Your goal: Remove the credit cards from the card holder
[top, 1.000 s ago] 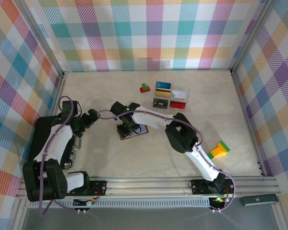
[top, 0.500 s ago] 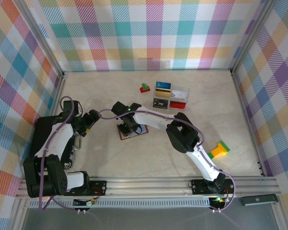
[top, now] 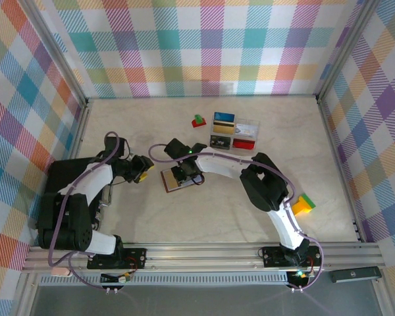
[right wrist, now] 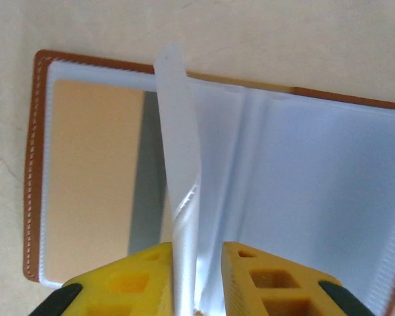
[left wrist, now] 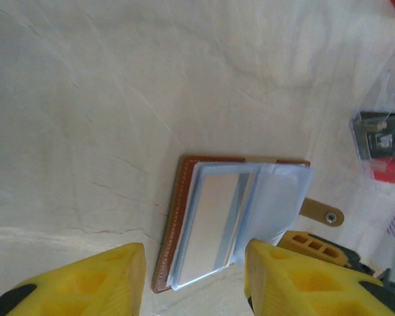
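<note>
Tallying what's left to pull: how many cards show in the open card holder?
1: a yellowish card in the card holder's exposed pocket; others may be hidden behind the clear sleeves.

Top view looks down; wrist views (close) share the card holder (left wrist: 210, 224).

The top view is bright and evenly lit from above, sharp throughout, with only faint, short shadows on the table (top: 138, 125). The left wrist view is paler and soft: the left fingers (left wrist: 85, 283) blur at the bottom edge, and the far right corner washes out. The right wrist view has a warm cast; the right fingers (right wrist: 270, 283) are out of focus, and the card has a grey stripe.
</note>
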